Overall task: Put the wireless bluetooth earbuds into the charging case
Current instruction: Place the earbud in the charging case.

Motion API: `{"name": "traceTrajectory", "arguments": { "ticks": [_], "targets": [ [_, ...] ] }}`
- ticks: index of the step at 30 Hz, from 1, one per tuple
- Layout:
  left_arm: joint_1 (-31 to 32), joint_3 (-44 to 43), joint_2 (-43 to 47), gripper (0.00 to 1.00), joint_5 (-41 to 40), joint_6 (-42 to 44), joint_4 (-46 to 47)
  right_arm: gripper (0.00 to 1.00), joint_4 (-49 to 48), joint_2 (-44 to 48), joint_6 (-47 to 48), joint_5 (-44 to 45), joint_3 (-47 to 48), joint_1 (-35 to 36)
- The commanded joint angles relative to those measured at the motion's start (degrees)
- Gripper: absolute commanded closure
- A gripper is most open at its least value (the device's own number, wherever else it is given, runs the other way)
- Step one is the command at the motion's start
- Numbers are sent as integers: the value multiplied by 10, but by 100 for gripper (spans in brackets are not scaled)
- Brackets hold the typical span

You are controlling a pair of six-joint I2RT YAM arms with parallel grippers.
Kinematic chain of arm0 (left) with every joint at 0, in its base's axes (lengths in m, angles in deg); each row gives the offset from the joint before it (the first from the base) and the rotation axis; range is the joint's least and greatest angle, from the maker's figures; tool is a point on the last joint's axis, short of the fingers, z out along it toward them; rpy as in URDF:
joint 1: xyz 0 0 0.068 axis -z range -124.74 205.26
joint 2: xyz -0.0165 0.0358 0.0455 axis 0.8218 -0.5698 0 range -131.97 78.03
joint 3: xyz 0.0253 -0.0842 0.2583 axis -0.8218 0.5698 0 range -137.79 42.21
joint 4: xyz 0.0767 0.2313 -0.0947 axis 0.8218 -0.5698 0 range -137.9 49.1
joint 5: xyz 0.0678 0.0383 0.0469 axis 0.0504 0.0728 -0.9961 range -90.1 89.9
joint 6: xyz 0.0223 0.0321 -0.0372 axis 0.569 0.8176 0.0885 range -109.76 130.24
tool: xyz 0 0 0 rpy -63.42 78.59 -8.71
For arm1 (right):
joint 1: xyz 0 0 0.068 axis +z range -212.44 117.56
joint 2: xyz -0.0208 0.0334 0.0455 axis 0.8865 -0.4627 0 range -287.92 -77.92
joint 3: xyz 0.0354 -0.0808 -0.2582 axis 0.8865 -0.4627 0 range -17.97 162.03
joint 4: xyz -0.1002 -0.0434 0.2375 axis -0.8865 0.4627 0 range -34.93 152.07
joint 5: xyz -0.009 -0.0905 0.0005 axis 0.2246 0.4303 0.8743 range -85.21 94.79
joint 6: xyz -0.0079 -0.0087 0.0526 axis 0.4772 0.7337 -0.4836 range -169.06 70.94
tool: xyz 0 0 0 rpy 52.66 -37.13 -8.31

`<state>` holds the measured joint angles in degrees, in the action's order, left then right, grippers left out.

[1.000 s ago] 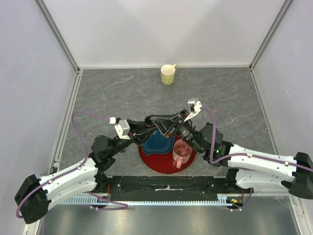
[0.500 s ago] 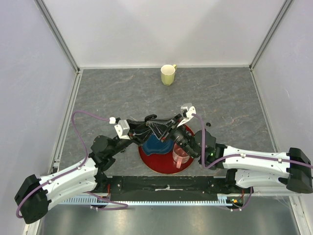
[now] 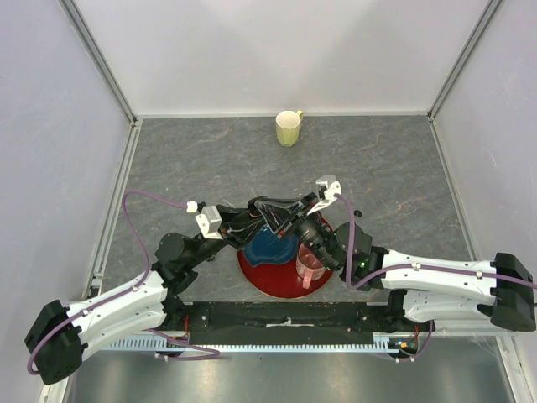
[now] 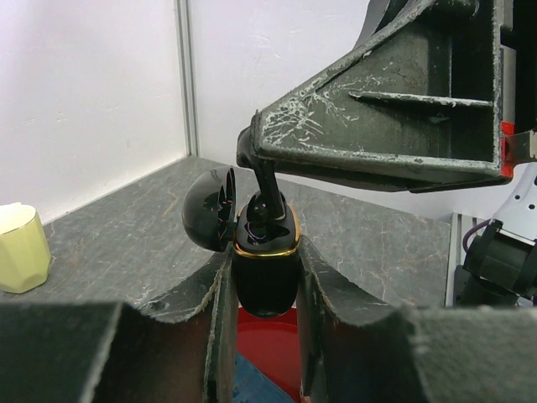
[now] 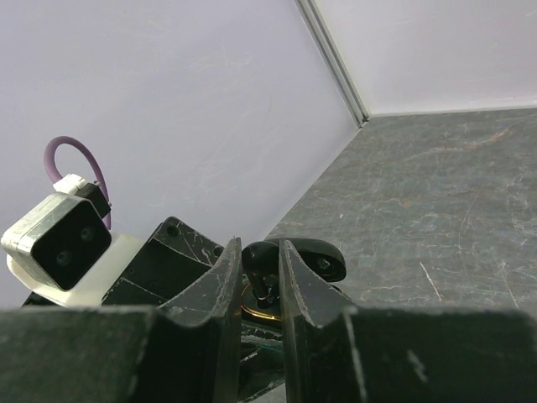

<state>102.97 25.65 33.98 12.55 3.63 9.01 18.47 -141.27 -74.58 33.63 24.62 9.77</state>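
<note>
My left gripper (image 4: 267, 252) is shut on the charging case (image 4: 267, 281), a black pebble with a gold rim, held upright above the plate. Its lid (image 4: 210, 210) hangs open to the left. My right gripper (image 5: 258, 248) comes in from above, shut on one black earbud (image 5: 267, 262) whose stem reaches down into the case's opening (image 5: 256, 306). From the left wrist, that earbud (image 4: 267, 208) sits at the gold rim under the right finger. In the top view both grippers meet at the case (image 3: 289, 220). Another black earbud lies on the table behind the right arm.
A red plate (image 3: 281, 284) lies under the grippers with a blue dish (image 3: 267, 243) on it and a pink translucent cup (image 3: 312, 264) at its right side. A pale yellow mug (image 3: 289, 128) stands by the back wall.
The right gripper has moved left and down toward the case with the earbud, then held there. The left arm and case have barely moved.
</note>
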Motion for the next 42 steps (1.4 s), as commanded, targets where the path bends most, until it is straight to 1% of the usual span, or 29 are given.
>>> {"name": "traceTrajectory", "arguments": {
  "ticks": [1, 17, 27, 38, 42],
  "targets": [
    [-1, -19, 5, 98, 11, -15, 37, 100, -31, -9, 0, 7, 21, 1],
    [0, -21, -1, 98, 9, -17, 49, 100, -36, -34, -6, -1, 22, 4],
    [-1, -18, 4, 98, -18, -9, 62, 100, 50, -16, 31, 26, 25, 27],
    [-1, -17, 5, 98, -28, -7, 66, 100, 72, -12, 43, 40, 29, 39],
    [0, -15, 9, 98, -27, -7, 64, 100, 96, -15, 46, 46, 40, 39]
  ]
}}
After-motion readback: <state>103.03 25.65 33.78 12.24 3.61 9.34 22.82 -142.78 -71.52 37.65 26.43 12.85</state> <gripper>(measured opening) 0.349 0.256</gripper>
